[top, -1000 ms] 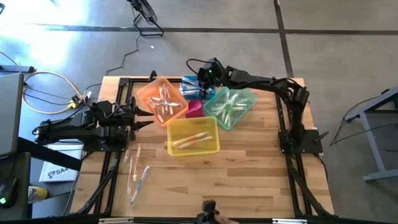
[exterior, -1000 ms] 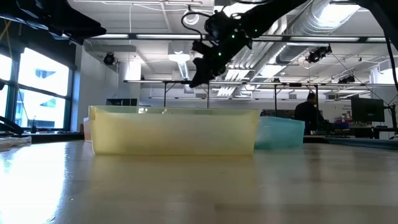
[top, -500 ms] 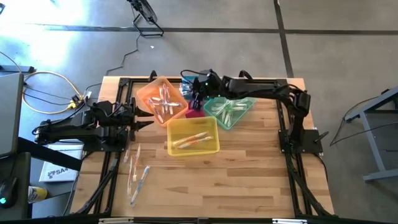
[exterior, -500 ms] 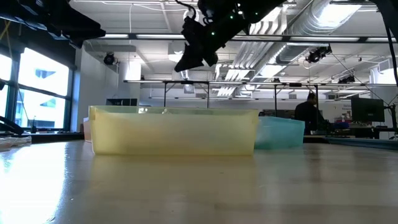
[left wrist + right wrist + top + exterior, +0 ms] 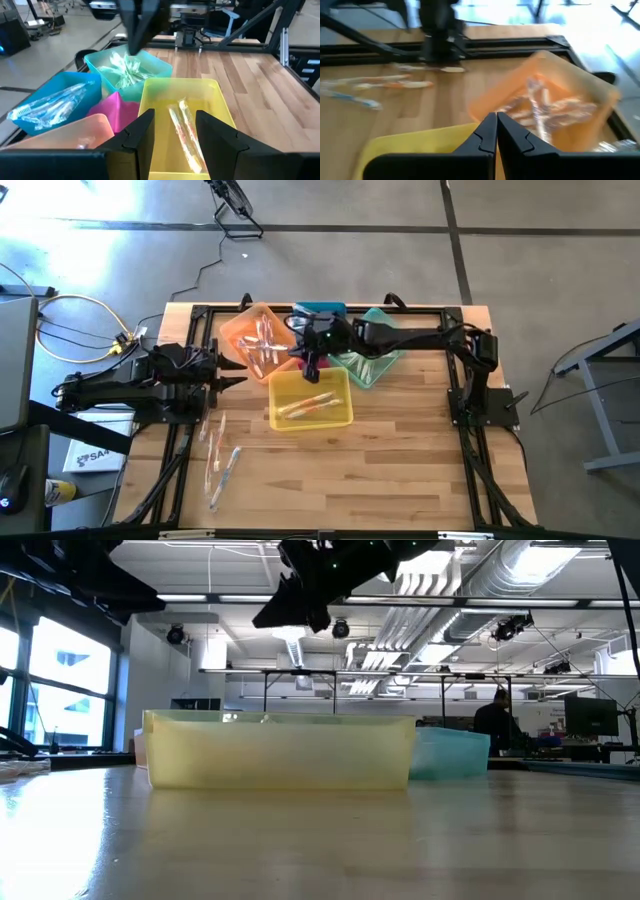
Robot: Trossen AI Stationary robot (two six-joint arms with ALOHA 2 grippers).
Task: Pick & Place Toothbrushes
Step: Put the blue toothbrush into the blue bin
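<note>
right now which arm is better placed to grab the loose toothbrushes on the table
Left. The left gripper hangs open just beside the loose toothbrushes; the right gripper is shut, empty, over the yellow bin.

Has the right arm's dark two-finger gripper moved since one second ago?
Yes. The right gripper swung nearer from over the blue bin to the yellow bin's far rim.

Clustered bins (image 5: 311,398) crowding the table's far middle, right claw (image 5: 312,367) overhead; near boards (image 5: 400,470) open.
</note>
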